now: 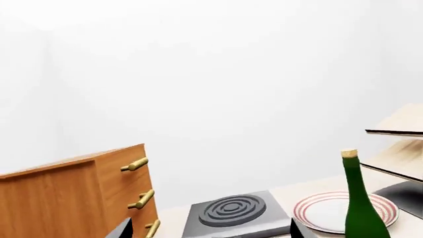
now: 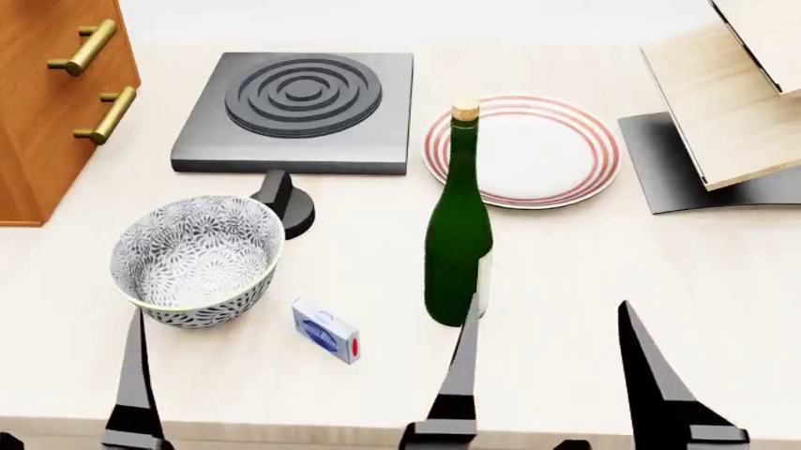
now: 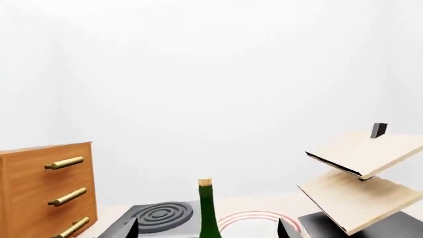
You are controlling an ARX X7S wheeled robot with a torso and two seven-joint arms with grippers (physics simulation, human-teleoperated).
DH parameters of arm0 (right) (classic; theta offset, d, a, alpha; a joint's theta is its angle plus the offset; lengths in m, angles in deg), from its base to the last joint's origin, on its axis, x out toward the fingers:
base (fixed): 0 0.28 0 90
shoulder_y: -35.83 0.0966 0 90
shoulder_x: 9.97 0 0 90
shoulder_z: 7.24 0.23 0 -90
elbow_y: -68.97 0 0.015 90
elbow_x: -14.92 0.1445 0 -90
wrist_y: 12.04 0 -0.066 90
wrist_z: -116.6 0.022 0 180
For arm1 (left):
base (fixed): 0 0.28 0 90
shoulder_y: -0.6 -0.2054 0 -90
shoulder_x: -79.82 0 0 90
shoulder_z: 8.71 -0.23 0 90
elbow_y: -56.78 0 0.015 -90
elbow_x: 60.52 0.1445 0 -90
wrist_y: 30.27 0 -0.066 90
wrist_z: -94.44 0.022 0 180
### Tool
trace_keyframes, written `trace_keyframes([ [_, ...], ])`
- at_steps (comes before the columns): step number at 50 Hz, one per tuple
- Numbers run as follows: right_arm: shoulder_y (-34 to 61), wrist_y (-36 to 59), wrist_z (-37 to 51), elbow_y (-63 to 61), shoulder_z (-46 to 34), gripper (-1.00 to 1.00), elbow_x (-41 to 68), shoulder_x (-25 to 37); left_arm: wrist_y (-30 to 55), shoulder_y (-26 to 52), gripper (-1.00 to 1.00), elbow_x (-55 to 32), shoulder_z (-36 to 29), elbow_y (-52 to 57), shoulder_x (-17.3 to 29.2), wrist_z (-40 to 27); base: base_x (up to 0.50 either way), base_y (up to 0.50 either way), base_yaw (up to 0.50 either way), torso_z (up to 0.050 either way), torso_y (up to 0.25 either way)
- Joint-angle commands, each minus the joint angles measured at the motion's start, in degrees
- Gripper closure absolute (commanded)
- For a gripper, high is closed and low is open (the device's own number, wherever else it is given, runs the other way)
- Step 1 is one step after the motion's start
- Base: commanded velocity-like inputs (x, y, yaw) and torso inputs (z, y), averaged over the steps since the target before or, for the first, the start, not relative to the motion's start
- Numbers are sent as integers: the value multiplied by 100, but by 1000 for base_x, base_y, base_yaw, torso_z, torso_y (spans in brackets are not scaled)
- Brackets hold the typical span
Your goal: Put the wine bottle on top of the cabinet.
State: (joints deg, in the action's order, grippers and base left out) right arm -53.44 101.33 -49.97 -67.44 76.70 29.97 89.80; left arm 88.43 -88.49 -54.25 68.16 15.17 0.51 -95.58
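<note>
The wine bottle (image 2: 457, 234) is dark green with a tan cork and stands upright on the pale table, between the bowl and the plate. The orange-brown cabinet (image 2: 44, 112) with brass bar handles stands at the far left; its top is out of the head view. My right gripper (image 2: 547, 314) is open just in front of the bottle, and its inner finger overlaps the bottle's base. In the right wrist view the bottle (image 3: 208, 213) is centred between the fingers. My left gripper (image 1: 210, 233) is open and empty, facing the stove, with the cabinet (image 1: 59, 198) on one side and the bottle (image 1: 362, 208) on the other.
A grey hot plate (image 2: 300, 98) with a black knob (image 2: 285, 202) lies behind a patterned bowl (image 2: 194, 258). A small blue and white box (image 2: 325, 330) lies by the bowl. A red-ringed plate (image 2: 551, 150) sits behind the bottle. A pale slanted rack (image 2: 726, 103) stands far right.
</note>
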Motion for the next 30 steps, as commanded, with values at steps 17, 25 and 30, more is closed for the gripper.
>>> trace_keyframes([
  [17, 478, 516, 1243, -1294, -237, -100, 1010, 871, 923, 250, -100, 547, -188, 1145, -170, 356, 0, 0, 0, 0, 0],
  [25, 563, 612, 1403, -1300, -449, -100, 957, 1029, 889, 206, -100, 689, -152, 1140, -297, 522, 0, 0, 0, 0, 0],
  [30, 547, 419, 1413, -1288, -411, -100, 1135, 1085, 868, 191, -100, 769, -102, 1129, -392, 642, 2, 0, 0, 0, 0],
])
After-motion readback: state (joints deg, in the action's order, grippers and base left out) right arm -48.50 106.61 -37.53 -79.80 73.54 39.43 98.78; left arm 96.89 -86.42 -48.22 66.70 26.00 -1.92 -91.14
